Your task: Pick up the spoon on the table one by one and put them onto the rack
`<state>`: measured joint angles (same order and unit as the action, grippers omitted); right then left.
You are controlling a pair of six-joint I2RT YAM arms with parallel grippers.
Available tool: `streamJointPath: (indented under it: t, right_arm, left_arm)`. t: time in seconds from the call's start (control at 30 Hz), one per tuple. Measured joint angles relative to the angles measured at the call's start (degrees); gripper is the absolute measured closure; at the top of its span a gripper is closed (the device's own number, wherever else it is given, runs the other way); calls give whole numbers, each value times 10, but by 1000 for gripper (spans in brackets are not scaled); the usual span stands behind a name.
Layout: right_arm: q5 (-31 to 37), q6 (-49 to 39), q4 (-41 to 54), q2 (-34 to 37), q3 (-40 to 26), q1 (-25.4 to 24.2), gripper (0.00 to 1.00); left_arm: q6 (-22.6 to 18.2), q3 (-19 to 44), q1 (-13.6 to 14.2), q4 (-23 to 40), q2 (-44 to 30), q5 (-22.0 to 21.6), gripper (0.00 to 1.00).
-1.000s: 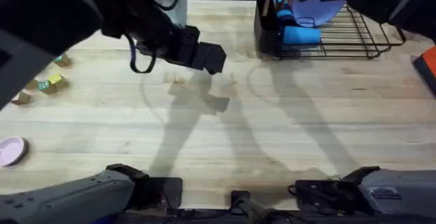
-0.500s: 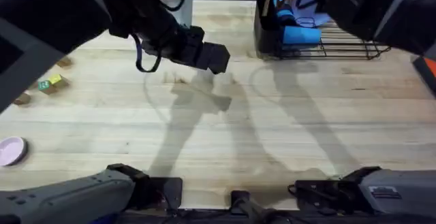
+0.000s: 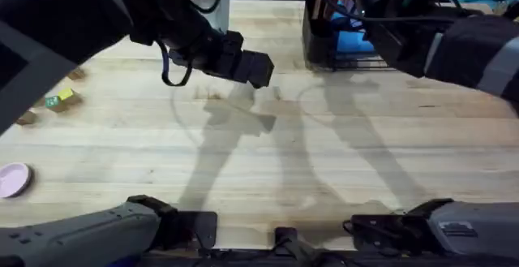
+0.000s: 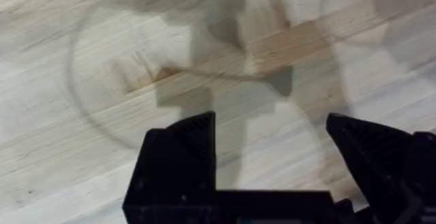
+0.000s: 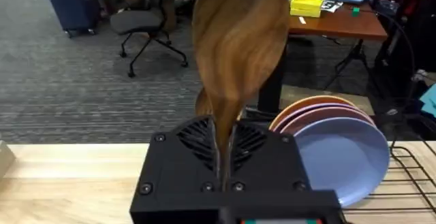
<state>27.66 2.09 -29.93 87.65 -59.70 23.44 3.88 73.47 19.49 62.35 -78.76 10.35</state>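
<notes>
The right gripper is closed on the handle of a reddish-brown wooden spoon, and the wrist view shows the spoon standing bowl-up, its handle running straight down between the jaws. Held this way, the handle end points down toward the rack, which I judge to be the reason for the upright grip: the handle can go first into the black utensil holder at the rack's near end, the bowl left sticking out on top. In the wrist view the black gripper sits directly beneath the spoon, and blue and pink plates stand in the wire part just beside it. In the overhead view the right arm hangs over the rack at about one o'clock on the table, so spoon and gripper are together near the holder; whether the handle tip has entered the box I cannot tell. The left gripper hovers open and empty over bare wood, nothing between its black fingers; overhead it sits near eleven o'clock, well apart from the rack. A few small blocks and a pink dish lie toward nine o'clock. No spoon is lying on the tabletop, so this looks like the last placement.
</notes>
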Motion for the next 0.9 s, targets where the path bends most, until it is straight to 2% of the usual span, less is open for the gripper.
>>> streamJointPath:
  t: [0.53,0.9]
  right_arm:
    - [-5,0,33,53,3,0,967]
    - [-9,0,117,59,3,0,967]
  left_arm:
    - [0,0,0,0,0,0,7]
    - [0,0,0,0,0,0,7]
